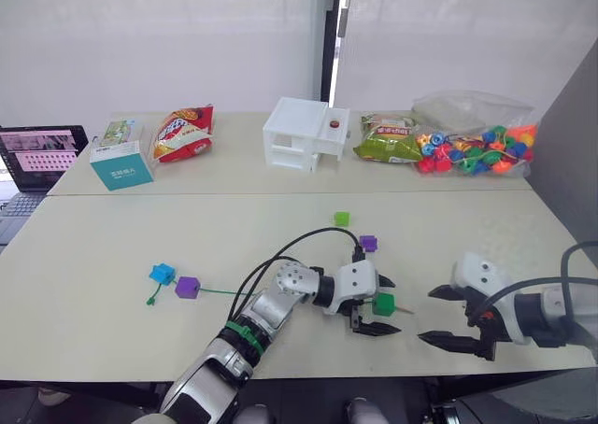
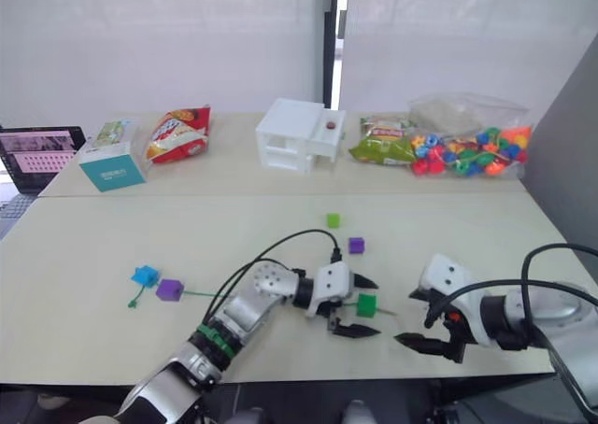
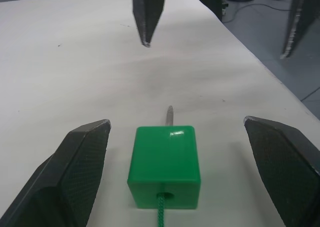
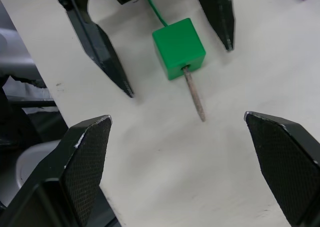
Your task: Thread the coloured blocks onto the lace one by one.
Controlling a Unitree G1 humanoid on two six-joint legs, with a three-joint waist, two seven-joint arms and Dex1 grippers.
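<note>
Nearest the camera, low in the head views, the left gripper [image 1: 377, 305] sits at centre frame on the pale table [image 1: 112, 256], its two black fingers spread wide to either side of a dark green block [image 1: 384, 303] without touching it. That block rests on the table between the fingers, and the green lace [image 3: 161, 212] runs into a hole in its near face; the stiff dark tip [image 4: 194, 95] of the lace pokes out of the far face and lies flat on the table, pointing toward the right gripper [image 1: 450, 318].

At lower right of frame, the right gripper is also wide open and holds nothing; its fingers flank bare table just beyond the tip, apart from the block.

From the dark green block the lace trails back toward the left of frame, passing through a purple block [image 1: 188, 287] and a bright blue block [image 1: 162, 274] that sit touching each other at left of centre, with a short green end curling just beyond them.

Two more blocks lie loose above the left gripper: a second purple block [image 1: 369, 244] just beside the black cable, and a light green block [image 1: 342, 219] a little higher.

Along the top of the table stand a laptop [image 1: 37, 158] at far left, a teal box [image 1: 121, 165], a red snack bag [image 1: 183, 133], a white box [image 1: 306, 134], a green snack bag [image 1: 388, 144] and a clear bag of coloured beads [image 1: 476, 148] at upper right.
</note>
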